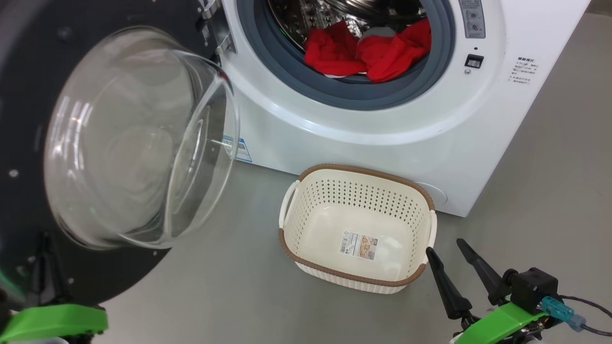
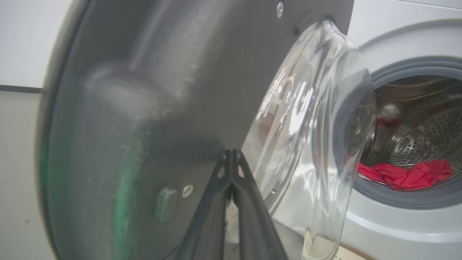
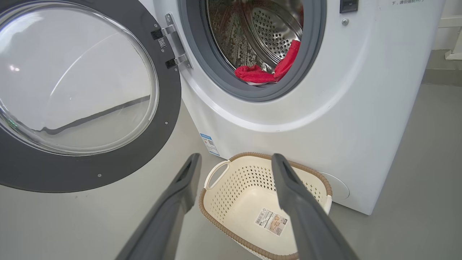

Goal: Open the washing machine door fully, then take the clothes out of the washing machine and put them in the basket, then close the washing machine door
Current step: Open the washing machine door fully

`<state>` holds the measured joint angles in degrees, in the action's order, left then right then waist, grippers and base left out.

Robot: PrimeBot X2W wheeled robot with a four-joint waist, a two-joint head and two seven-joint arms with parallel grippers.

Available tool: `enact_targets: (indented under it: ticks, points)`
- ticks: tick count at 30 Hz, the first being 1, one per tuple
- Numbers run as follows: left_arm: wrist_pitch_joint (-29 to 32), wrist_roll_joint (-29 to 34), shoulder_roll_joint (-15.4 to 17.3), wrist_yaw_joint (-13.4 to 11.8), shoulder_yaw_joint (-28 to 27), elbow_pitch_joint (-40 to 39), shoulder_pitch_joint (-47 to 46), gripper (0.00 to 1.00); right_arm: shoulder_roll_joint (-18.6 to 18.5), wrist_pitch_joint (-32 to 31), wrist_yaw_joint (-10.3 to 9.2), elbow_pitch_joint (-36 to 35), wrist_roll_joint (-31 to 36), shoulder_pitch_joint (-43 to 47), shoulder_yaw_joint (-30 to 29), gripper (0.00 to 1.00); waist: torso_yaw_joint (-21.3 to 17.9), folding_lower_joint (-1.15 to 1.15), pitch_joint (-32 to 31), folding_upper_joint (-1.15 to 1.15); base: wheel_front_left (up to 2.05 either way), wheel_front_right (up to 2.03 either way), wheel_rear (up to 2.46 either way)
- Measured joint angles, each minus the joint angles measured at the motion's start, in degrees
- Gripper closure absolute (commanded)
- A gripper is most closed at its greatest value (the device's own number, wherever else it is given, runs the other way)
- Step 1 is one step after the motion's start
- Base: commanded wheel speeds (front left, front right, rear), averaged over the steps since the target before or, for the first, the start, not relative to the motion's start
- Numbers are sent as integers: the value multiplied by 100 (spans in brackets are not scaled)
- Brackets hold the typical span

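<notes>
Closest to the lens, the left gripper (image 2: 231, 154) rises from the bottom middle of the left wrist view, its two dark fingers clenched tip to tip with nothing visible between them; the tips lie at the dark inner face of the washing machine door (image 1: 138, 138), though I cannot tell whether they touch it; that door takes the left half of the head view, swung wide, glass bowl bulging toward the camera; the washing machine (image 1: 363, 138) occupies the upper right, drum mouth uncovered; the clothes (image 1: 373, 55) lie red low in the drum at top centre, partly over the grey gasket (image 1: 344, 93); the basket (image 1: 356, 200) stands empty on the floor (image 1: 229, 286) at lower centre, just in front of the machine; the right gripper (image 1: 444, 246) sits at the lower right beside the basket's corner, fingers spread, holding nothing. By my reading, the door-opening step is at or near its end; next comes the reach into the drum, which calls for an open gripper lifted over the gasket lip, kept clear of the glass, then closed on a good bunch of fabric.
</notes>
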<state>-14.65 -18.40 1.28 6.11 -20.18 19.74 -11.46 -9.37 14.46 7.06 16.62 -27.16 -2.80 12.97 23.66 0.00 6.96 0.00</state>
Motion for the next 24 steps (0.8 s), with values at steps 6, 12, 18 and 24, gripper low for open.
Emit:
enact_targets:
  ticks: [6,12,18,24]
  points:
    - [0,166,111,54,-504,399,-426,100,-105,0,0,-4,0,-181,29,0,-54,0,122,0,0,0,0]
    - [0,327,197,98,-886,658,-782,100,-151,0,0,-5,1,-264,59,0,-105,0,259,0,0,0,0]
    - [-7,439,357,103,-1236,1007,-1152,100,-229,0,0,-4,2,-342,77,0,-172,0,414,0,0,0,0]
    - [-8,542,471,107,-1399,1303,-1400,100,-292,0,0,-3,2,-395,84,0,-204,0,494,0,0,0,0]
